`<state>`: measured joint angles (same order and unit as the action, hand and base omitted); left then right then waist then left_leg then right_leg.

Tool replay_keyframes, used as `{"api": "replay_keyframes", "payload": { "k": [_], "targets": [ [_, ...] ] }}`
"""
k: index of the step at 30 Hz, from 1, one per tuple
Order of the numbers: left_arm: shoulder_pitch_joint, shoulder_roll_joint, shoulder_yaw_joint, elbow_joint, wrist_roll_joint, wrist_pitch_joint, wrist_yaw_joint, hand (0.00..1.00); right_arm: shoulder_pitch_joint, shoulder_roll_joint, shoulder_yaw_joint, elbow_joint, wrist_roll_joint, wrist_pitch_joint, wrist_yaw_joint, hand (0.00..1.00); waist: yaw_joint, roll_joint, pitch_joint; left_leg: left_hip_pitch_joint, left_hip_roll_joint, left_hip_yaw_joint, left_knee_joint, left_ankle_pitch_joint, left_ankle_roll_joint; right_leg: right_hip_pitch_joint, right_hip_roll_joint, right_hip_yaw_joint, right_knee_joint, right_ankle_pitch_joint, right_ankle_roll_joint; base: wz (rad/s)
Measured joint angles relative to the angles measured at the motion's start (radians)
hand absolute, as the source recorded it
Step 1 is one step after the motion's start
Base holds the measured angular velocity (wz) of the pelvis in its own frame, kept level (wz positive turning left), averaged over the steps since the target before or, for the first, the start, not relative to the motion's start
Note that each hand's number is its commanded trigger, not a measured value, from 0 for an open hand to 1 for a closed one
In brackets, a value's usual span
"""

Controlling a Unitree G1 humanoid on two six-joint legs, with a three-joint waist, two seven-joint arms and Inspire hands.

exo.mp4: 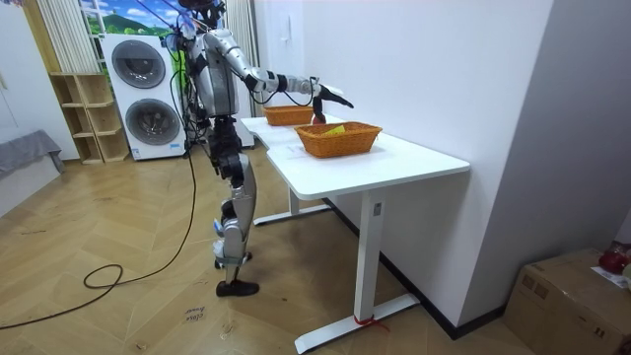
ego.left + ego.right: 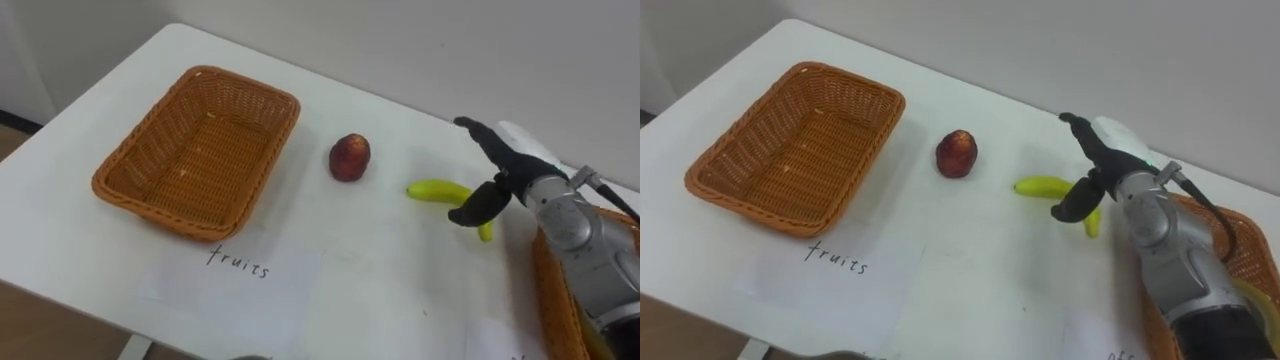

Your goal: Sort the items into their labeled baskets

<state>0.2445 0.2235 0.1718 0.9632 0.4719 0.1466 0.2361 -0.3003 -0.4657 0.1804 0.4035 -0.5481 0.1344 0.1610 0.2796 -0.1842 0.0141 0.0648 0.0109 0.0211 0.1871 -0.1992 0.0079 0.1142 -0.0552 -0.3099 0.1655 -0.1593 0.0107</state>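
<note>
A yellow banana [image 2: 435, 189] lies on the white table [image 2: 380, 290], right of a red apple [image 2: 350, 157]. My right hand [image 2: 505, 165] hovers over the banana's right end, open, with the fingers stretched toward the wall and the thumb pointing down beside the fruit. An empty wicker basket [image 2: 120, 190] stands at the left above a paper label reading "fruits" [image 2: 238, 262]. A second wicker basket [image 2: 1240, 225] sits at the right under my right forearm, with something yellow in it. In the room view I stand at the table's long side, right arm [image 1: 330, 96] reaching out over the baskets.
The wall runs close behind the table's far edge. Bare tabletop lies between the apple and the fruits basket. In the room view, washing machines [image 1: 148, 94] and a shelf stand behind me, and a cardboard box [image 1: 572, 296] sits on the floor at the right.
</note>
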Motion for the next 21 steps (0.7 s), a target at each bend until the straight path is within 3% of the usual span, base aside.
{"api": "replay_keyframes", "payload": {
  "k": [8, 12, 21],
  "targets": [
    [0.017, -0.01, 0.0, 0.003, 0.0, 0.006, -0.006, 0.0, -0.001, 0.0, 0.0, 0.042, -0.013, 0.01, 0.002, 0.0, 0.0, 0.007, 0.0027, -0.002, -0.005, 0.0, -0.003, 0.003, 0.003, 0.006, -0.006, -0.01, 0.002, -0.001, 0.002, 0.0],
    [0.021, -0.011, -0.001, 0.006, 0.0, 0.007, -0.011, 0.0, -0.026, 0.003, 0.009, 0.1, -0.013, 0.011, 0.005, 0.0, 0.005, 0.0, -0.0012, -0.003, -0.006, -0.003, -0.002, 0.004, 0.002, 0.008, -0.007, -0.015, 0.002, -0.001, 0.002, 0.0],
    [0.004, -0.006, -0.041, 0.006, -0.003, 0.007, -0.004, 0.0, -0.075, 0.003, 0.04, 0.194, -0.011, 0.02, 0.001, 0.0, 0.006, -0.008, 0.0021, -0.031, -0.009, -0.025, 0.001, 0.011, 0.001, -0.008, -0.01, -0.051, 0.002, -0.001, 0.002, 0.08]
  ]
}}
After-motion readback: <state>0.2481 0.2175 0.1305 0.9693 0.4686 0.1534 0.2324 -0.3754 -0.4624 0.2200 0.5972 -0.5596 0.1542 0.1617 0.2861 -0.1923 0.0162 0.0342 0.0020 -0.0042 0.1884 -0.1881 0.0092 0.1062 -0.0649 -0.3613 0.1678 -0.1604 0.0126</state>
